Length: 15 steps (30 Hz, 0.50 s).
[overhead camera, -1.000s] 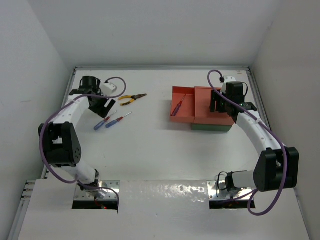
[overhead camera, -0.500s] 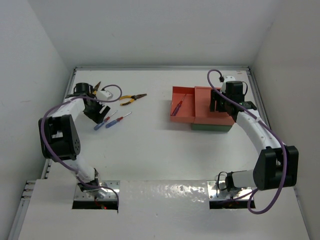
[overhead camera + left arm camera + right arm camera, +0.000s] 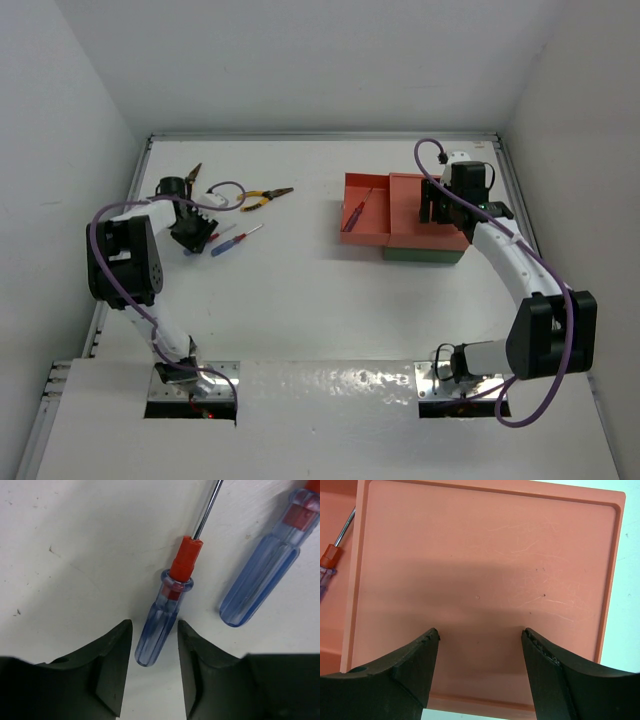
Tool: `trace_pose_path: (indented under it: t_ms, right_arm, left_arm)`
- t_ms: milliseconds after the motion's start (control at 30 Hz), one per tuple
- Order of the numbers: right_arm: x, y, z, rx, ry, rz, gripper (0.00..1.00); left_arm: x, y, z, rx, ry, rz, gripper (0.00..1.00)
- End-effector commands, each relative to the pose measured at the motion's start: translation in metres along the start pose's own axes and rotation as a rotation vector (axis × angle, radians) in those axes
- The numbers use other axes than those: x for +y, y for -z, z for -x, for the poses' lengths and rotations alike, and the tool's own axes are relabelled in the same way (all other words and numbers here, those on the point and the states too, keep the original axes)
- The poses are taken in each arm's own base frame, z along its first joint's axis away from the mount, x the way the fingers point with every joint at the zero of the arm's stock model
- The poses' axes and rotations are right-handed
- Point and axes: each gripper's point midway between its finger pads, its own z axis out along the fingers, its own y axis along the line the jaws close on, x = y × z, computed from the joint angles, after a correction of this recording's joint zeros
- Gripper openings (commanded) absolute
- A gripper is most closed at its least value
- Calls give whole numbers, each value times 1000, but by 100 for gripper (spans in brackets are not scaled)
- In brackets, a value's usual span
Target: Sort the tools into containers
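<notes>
The left end effector (image 3: pixel 154 632) is released. Its dark fingers (image 3: pixel 110 665) stand low over the bench (image 3: pixel 75 555), one on each side of a screwdriver (image 3: pixel 182 565), close to the clear blue handle but not clenched on it. Only the butt of the handle lies between the fingertips. The red collar and thin metal shaft run on away from them. Just to the right of this end effector lies a second screwdriver (image 3: pixel 265 575), side by side with the first and apart from it. In the top view, one pair of yellow-handled pliers (image 3: pixel 265 195) lies farther off to the same side, and the other pliers (image 3: pixel 193 173) lie beyond the left wrist, near the far left corner.

The right end effector (image 3: pixel 480 640) is also released and grasps nothing. It hangs over the flat top of the salmon-red tray (image 3: pixel 480 555). To its left, in the open, lower part of that tray, lies the third screwdriver (image 3: pixel 329 560). The dark green tray (image 3: pixel 420 256) shows as a strip under the salmon-red one.
</notes>
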Motion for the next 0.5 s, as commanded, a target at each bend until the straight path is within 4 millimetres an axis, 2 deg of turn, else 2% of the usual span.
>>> trace_pose_path:
  t_ms: [0,100,167,200,233,367,433,467]
  right_arm:
    - [-7,0,-65,243,14,-23,67]
    - [-6,-1,-68,248,9,-22,67]
    - [-6,-1,-69,248,8,-21,67]
    - [-6,0,-70,249,8,-23,67]
    - [-6,0,-71,251,11,-22,67]
    - [-7,0,-71,252,15,-26,67]
    - [-6,0,-71,254,14,-22,67]
    - [-6,0,-71,254,13,-22,67]
  left_arm:
    - [-9,-1,2,-31,12,-42,38]
    - [-21,-6,-3,-29,1,-101,36]
    - [-23,-12,-9,-13,3,-102,27]
    - [-24,-16,-11,0,8,-113,9]
    - [-28,-17,-13,18,18,-133,1]
    - [-29,-11,-6,8,22,-174,0]
    - [-22,-1,6,-27,3,-159,0]
    - [-14,9,21,-69,-9,-144,0]
